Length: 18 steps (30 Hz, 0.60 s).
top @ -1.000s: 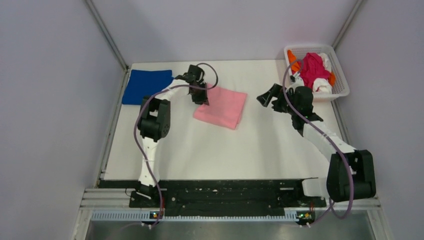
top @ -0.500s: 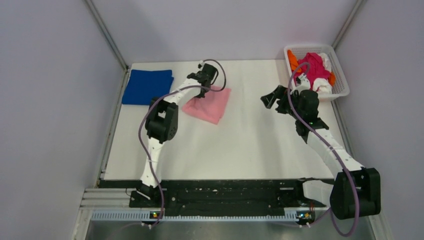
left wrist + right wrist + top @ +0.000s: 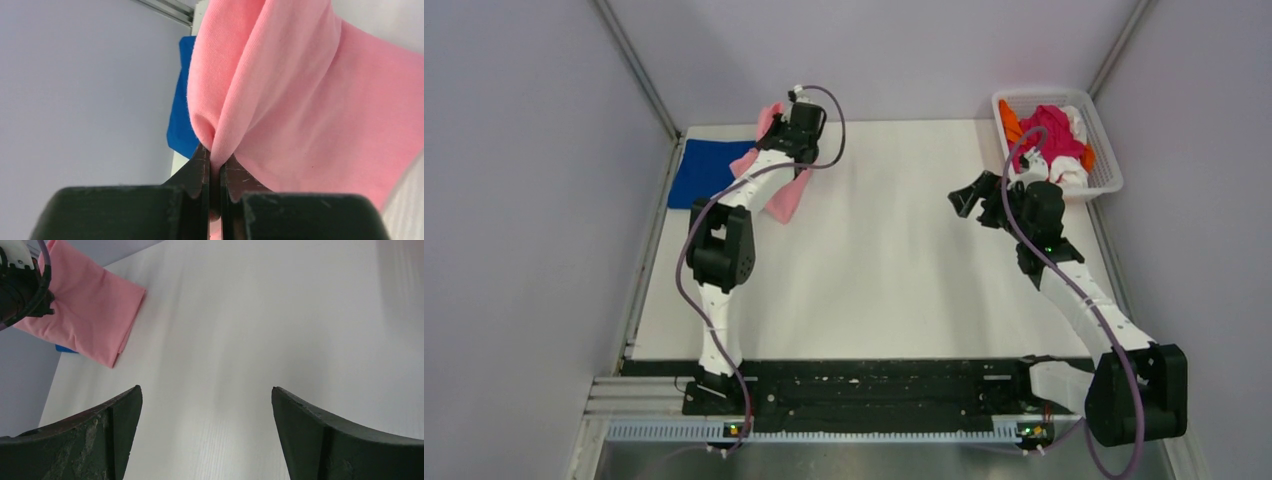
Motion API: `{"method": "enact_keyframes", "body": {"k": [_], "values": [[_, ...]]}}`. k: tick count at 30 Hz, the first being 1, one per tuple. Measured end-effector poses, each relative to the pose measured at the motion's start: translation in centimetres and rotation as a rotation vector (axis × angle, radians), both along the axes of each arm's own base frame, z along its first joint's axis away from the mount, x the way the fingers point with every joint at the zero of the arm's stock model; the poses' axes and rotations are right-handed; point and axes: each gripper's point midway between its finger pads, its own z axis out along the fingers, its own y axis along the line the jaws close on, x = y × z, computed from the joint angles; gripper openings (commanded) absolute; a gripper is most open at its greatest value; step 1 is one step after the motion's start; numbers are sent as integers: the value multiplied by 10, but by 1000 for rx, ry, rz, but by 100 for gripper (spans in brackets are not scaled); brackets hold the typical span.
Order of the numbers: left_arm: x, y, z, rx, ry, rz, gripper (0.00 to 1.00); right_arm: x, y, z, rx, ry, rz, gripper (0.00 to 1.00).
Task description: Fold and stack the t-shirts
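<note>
Bright, even light; soft shadows.

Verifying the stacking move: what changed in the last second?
The left hand shut on the pink t-shirt, lifted it and swung it left toward the blue t-shirt. The right hand shifted slightly toward the basket, staying open. Blue t-shirt and basket unmoved.

white table [image 3: 874, 280] bears a folded blue t-shirt [image 3: 694, 175] and a white basket [image 3: 1108, 165].
</note>
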Motion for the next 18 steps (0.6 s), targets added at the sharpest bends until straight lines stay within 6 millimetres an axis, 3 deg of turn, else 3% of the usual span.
{"method": "enact_keyframes", "body": {"k": [6, 18], "values": [[7, 17, 15, 47, -26, 19, 0, 0, -1, 3, -5, -11, -5, 99], [9, 30, 50, 10, -97, 39, 0, -3, -2, 9, -5, -27, -7, 99]]}}
